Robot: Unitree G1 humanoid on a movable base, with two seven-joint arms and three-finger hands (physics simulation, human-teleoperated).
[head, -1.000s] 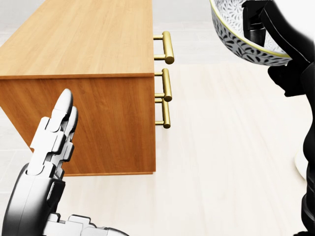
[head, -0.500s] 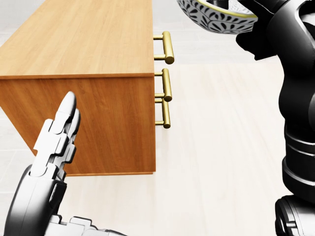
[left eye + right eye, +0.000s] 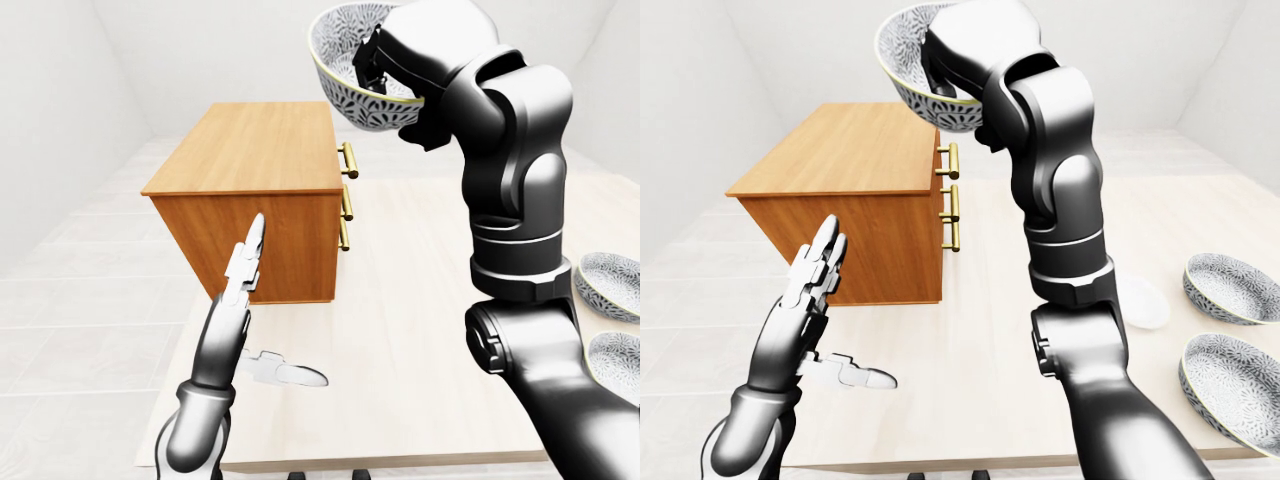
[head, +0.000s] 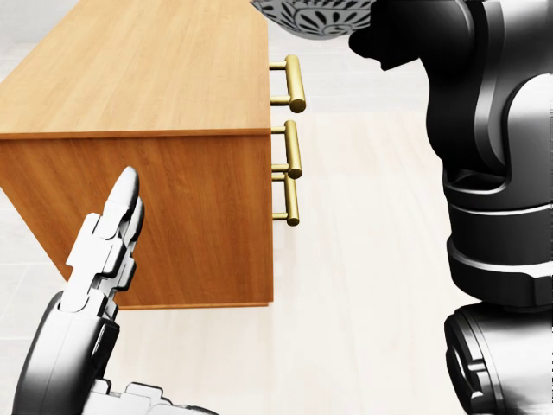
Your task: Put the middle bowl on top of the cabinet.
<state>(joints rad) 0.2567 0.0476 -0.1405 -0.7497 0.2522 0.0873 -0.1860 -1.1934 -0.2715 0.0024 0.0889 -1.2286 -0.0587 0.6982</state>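
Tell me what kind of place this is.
Likely a bare simulated test room with kitchen props: a wooden cabinet with brass handles, a pale tabletop bearing patterned bowls, plain white walls, and another bowl held up in the robot's right hand.

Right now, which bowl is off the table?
The bowl in the right hand, raised near the cabinet; the other two bowls rest on the table.

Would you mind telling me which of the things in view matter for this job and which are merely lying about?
For the job: patterned bowl, gripped aloft by the right hand; wooden cabinet.
Lying about: upper spare bowl, lower spare bowl and white disc, all on the table; left hand, open and holding nothing.
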